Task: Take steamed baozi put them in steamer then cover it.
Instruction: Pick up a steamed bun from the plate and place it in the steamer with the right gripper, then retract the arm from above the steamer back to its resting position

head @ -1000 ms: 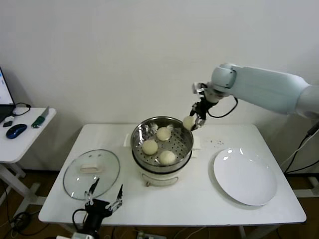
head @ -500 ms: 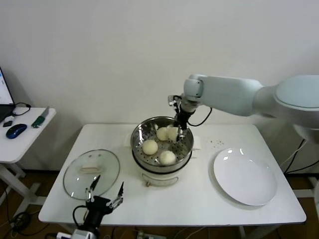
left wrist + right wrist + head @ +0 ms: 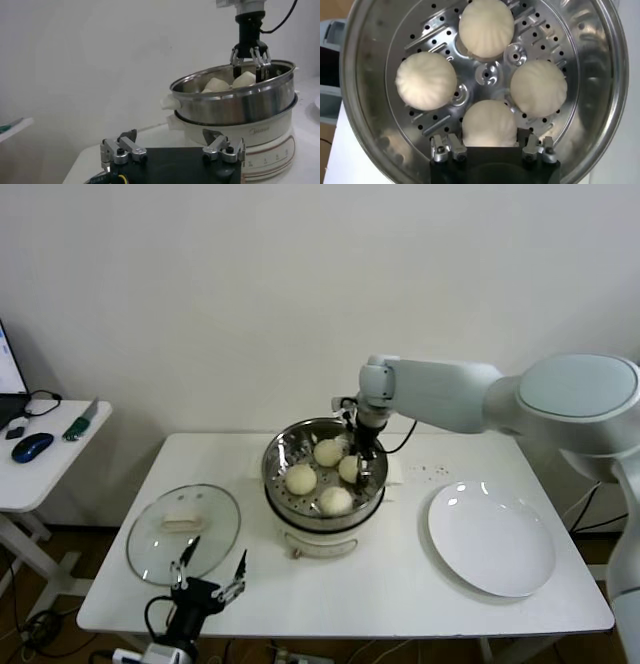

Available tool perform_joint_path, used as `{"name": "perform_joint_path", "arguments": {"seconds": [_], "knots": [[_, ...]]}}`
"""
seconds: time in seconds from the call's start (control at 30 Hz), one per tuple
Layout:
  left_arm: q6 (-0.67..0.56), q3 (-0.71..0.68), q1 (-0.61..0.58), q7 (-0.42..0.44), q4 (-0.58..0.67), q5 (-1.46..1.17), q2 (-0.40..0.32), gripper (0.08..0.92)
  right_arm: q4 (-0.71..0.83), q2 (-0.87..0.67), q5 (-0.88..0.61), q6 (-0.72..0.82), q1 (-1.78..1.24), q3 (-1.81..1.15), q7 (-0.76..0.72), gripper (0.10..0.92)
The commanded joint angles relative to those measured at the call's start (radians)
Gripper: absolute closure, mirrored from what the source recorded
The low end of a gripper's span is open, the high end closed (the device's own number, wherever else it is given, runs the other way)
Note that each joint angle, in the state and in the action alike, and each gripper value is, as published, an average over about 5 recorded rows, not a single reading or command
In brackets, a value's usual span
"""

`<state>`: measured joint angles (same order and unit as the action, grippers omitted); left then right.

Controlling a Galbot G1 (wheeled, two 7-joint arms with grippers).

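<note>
the right gripper [image 3: 357, 467] has come down into the steamer [image 3: 283, 452], its fingers loosening around the fourth baozi [image 3: 489, 123], so only the cover [image 3: 183, 533] remains.

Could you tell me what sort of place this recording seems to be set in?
Probably a lab or office room staged as a kitchen test bench: a plain white table against a bare wall, holding an electric steamer and white plate, with a side desk carrying a computer mouse.
</note>
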<state>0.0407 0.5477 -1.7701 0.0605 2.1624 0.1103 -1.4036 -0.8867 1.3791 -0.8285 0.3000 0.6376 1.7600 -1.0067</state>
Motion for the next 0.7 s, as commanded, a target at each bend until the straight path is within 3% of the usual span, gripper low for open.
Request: {"name": "perform_joint_path", "arguments": {"seconds": [0.03,0.17,0.47,0.7], "knots": [[0.003,0.001,0.003,-0.001,-0.001,0.0,0.002,0.177,0.005,0.005,0.013,0.015,-0.017,-0.017,0.003,0.277],[0.001,0.002,0.002,-0.004,0.0,0.001,0.001,0.177,-0.024,-0.014,0.0,0.033,-0.001,-0.044,0.005,0.211],[-0.012,0.018,0.005,-0.044,-0.007,-0.004,0.003,0.177,-0.137,-0.119,-0.067,0.048,0.071,-0.11,0.014,0.202],[-0.005,0.022,0.004,-0.068,0.006,-0.003,0.008,0.177,-0.256,-0.301,-0.15,-0.016,0.101,-0.214,0.192,0.203]]}}
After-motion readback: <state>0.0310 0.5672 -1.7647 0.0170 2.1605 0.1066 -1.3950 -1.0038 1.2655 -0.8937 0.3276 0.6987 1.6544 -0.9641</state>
